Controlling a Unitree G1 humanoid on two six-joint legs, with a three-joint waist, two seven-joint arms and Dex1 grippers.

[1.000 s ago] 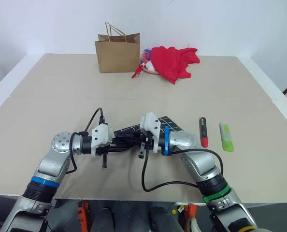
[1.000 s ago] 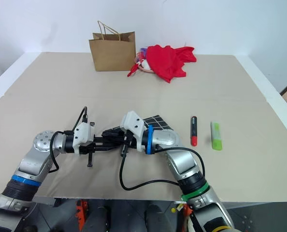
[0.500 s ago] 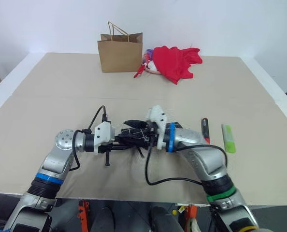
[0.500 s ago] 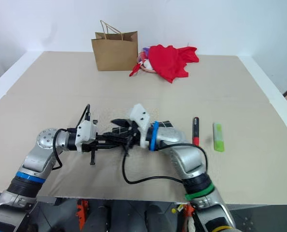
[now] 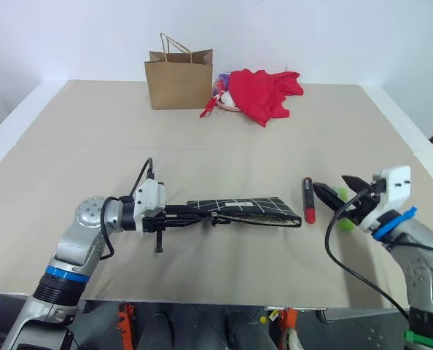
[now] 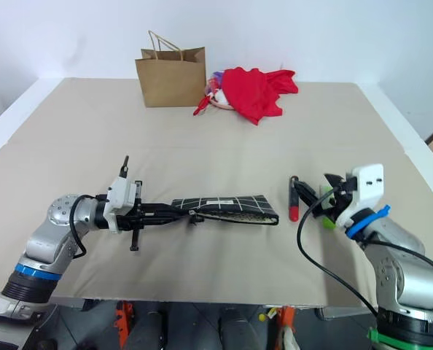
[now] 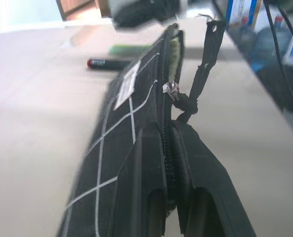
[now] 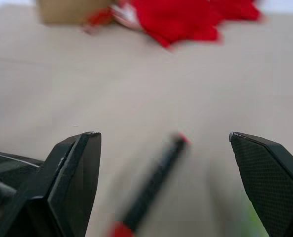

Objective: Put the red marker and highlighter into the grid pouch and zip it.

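Black grid-lined fabric, the flat grid pouch (image 5: 246,211) is hanging edge-up from the left gripper (image 5: 194,212), clamped tight on its end. Right of it, the red marker (image 5: 307,200) and highlighter (image 6: 324,197) are lying on the table (image 5: 92,138), the right gripper (image 5: 340,197) gaping wide and empty over them.

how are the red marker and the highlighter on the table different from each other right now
The red marker has a black barrel with a red end; the highlighter is lime green. The marker lies in plain sight nearer the grid pouch; the highlighter lies farther out, mostly hidden behind the open right tool. Both rest on the table, outside the pouch.
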